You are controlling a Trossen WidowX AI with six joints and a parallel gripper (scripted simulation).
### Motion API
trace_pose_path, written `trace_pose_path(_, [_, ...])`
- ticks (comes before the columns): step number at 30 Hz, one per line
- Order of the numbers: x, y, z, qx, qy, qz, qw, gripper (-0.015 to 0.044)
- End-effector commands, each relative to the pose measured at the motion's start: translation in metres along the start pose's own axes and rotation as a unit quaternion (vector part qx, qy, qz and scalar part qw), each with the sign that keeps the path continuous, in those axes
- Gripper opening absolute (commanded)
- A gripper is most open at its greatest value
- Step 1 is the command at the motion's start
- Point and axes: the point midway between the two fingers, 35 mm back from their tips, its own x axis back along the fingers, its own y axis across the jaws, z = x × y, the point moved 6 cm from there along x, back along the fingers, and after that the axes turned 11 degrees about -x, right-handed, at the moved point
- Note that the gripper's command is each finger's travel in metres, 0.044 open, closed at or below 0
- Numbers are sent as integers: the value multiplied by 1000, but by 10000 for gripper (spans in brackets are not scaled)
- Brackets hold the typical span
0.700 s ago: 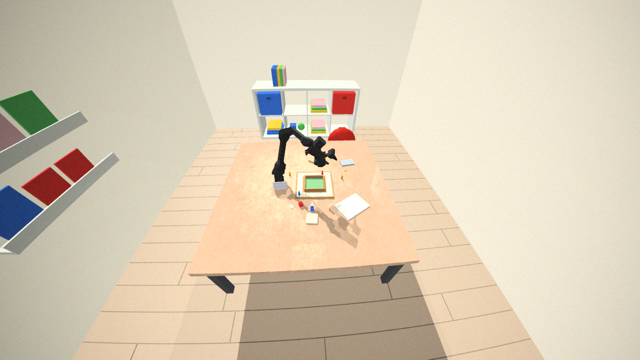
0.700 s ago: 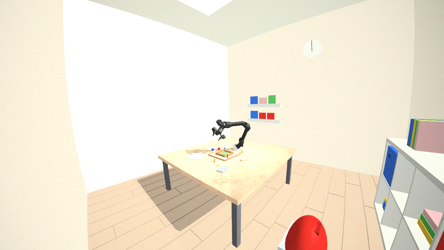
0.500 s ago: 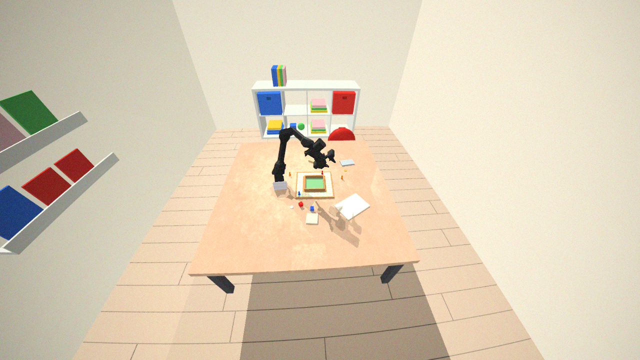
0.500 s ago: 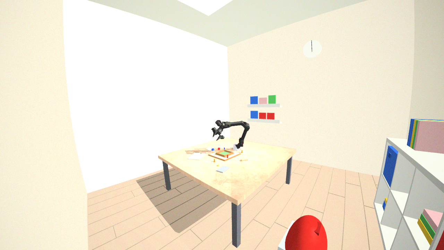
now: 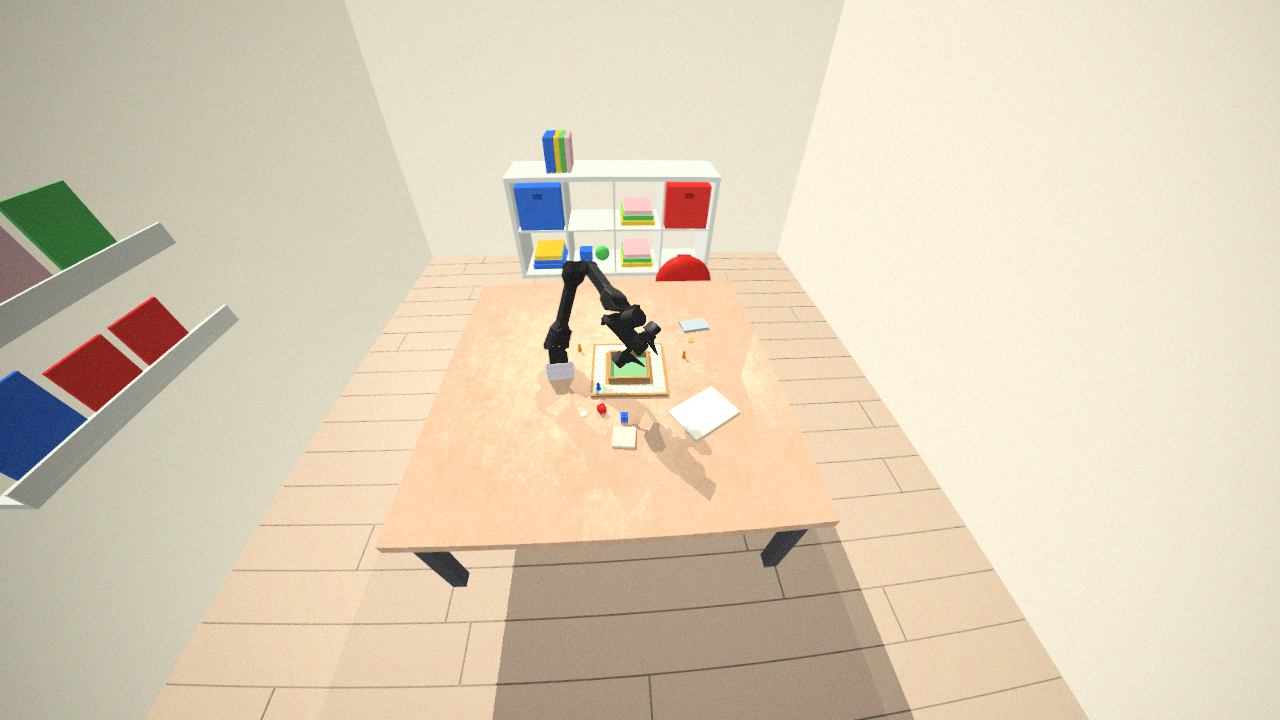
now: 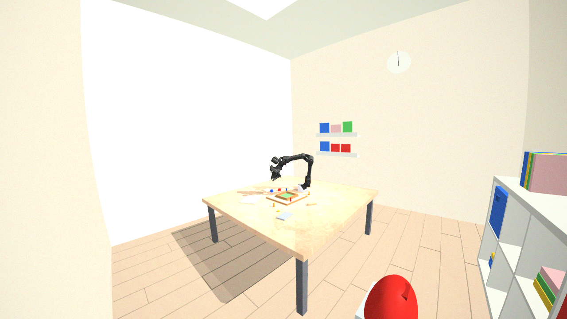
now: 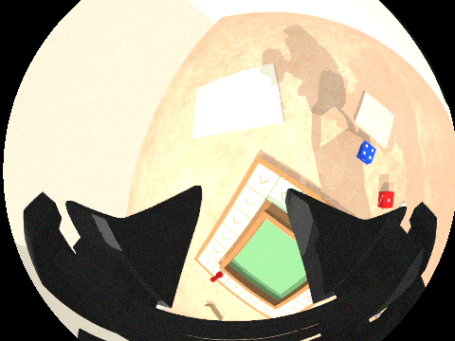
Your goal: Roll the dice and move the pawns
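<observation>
My gripper [image 5: 648,356] [image 6: 273,179] [image 7: 245,193] is open and empty, in the air above the board and tray. The red die [image 5: 601,408] [image 6: 279,189] [image 7: 386,200] and blue die [image 5: 623,417] [image 6: 271,190] [image 7: 366,152] lie on the table outside the board; the blue die shows a four-pip face, the red die a one-pip face. The tray [image 5: 629,382] [image 7: 270,260] with a green floor is in the middle of the arrowed board [image 7: 232,221] and looks empty. The red pawn [image 6: 290,199] [image 7: 216,277] and blue pawn [image 5: 597,387] [image 6: 286,189] stand on the board. My arm hides the red pawn in the top view.
A white sheet-like slab [image 5: 704,411] [image 7: 237,104] lies beside the board, and a small cream block [image 5: 623,437] [image 7: 374,118] beside the blue die. Orange pawns [image 5: 580,347] [image 5: 683,354], a yellow disc [image 5: 690,340], a white disc [image 5: 583,413] and a pale blue slab [image 5: 693,325] [image 6: 284,216] are around the board.
</observation>
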Motion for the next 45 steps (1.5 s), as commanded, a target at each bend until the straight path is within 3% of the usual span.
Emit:
trace_pose_path(1, [1, -46, -28, 249, 15, 96, 964, 275])
trace_pose_path(11, [1, -110, -44, 509, 151, 164, 832, 275])
trace_pose_path(22, [2, -154, -49, 705, 305, 108, 632, 275])
trace_pose_path(45, [-14, -169, -46, 710, 309, 104, 624, 275])
